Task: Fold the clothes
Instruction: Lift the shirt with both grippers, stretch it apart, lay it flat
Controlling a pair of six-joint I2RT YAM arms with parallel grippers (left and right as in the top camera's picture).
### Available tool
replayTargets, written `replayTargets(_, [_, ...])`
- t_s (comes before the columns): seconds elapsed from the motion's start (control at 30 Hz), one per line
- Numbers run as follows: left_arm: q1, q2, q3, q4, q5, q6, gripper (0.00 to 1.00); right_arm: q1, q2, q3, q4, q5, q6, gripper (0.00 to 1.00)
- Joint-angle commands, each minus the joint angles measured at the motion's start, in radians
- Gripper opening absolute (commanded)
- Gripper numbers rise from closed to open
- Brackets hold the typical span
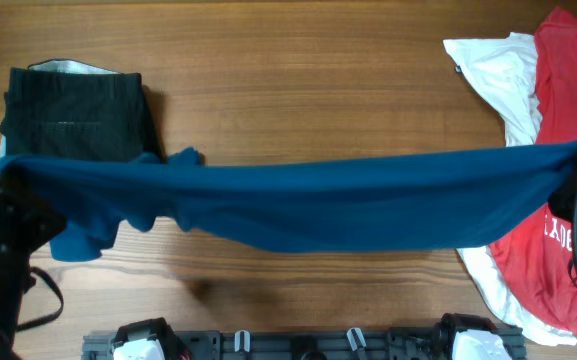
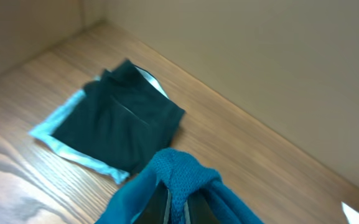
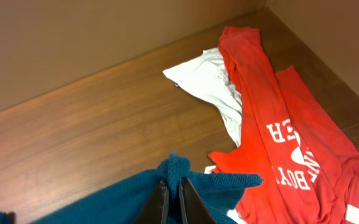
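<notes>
Hanging over the table (image 1: pixel 298 90), a blue garment (image 1: pixel 318 200) stretches wide. Left end effector (image 2: pixel 178 202) and right end effector (image 3: pixel 173 199) each clamp an end.

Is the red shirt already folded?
No, the red shirt lies spread out and crumpled, partly over the white garment.

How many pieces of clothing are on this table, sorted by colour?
Blue garment: 1
Black garment: 1
White garment: 1
Red garment: 1
Light blue garment: 1
Total: 5
</notes>
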Motion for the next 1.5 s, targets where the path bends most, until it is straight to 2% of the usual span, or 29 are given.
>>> replayTargets(0.0, [0.009,0.112,0.012,0.028,0.141,-0.002,0.04,-0.009,0.122,0.01,0.027,-0.021,-0.047,0.04])
replayTargets(0.1, [0.007,0.239,0.012,0.077,0.184,-0.002,0.04,-0.009,0.3,0.01,0.08,-0.082,-0.079,0.04])
replayTargets(0.2, [-0.002,0.437,0.012,0.235,0.304,-0.002,0.04,-0.009,0.489,0.01,0.243,-0.137,-0.143,0.04])
replayTargets(0.27, [-0.026,0.576,0.012,0.435,0.417,0.001,0.04,-0.009,0.594,0.01,0.398,-0.138,-0.113,0.04])
replayTargets(0.33, [-0.056,0.702,0.02,0.739,0.513,0.016,0.04,-0.009,0.639,0.029,0.549,-0.137,-0.036,0.04])
replayTargets(0.43, [-0.058,0.732,0.079,0.967,0.497,-0.026,0.04,-0.009,0.625,0.149,0.685,-0.133,0.005,0.04])
replayTargets(0.5, [-0.058,0.73,0.176,1.011,0.443,-0.024,0.04,-0.009,0.62,0.277,0.724,-0.113,0.005,0.04])
replayTargets(0.6, [-0.057,0.73,0.321,0.977,0.42,0.035,0.04,-0.009,0.62,0.398,0.721,-0.104,-0.006,0.04])
replayTargets(0.63, [-0.054,0.729,0.373,0.922,0.406,0.052,0.04,-0.009,0.62,0.415,0.691,-0.103,-0.019,0.04])
replayTargets(0.8, [-0.055,0.741,0.4,0.437,0.401,0.063,0.04,-0.009,0.667,0.366,0.342,-0.048,-0.06,0.04])
replayTargets(0.83, [-0.056,0.757,0.398,0.266,0.402,0.069,0.04,-0.009,0.688,0.348,0.27,-0.021,-0.073,0.04])
replayTargets(0.9, [-0.065,0.791,0.387,0.078,0.402,0.127,0.04,-0.009,0.737,0.307,0.143,0.027,-0.074,0.04])
replayTargets(1.0, [-0.096,0.869,0.307,-0.149,0.399,0.224,0.04,-0.009,0.807,0.179,0.041,0.021,-0.099,0.04])
replayTargets(1.1, [-0.11,0.909,0.141,-0.222,0.391,0.245,0.04,-0.008,0.823,0.015,0.027,-0.018,-0.102,0.04])
replayTargets(1.23, [-0.109,0.899,-0.114,-0.224,0.377,0.245,0.04,-0.007,0.803,-0.175,0.016,-0.046,-0.101,0.04])
replayTargets(1.33, [-0.109,0.84,-0.349,-0.177,0.328,0.242,0.04,-0.016,0.743,-0.356,0.044,-0.047,-0.095,0.04])
replayTargets(1.47, [-0.109,0.713,-0.528,-0.097,0.256,0.167,0.04,-0.042,0.638,-0.514,0.104,-0.048,-0.094,0.04])
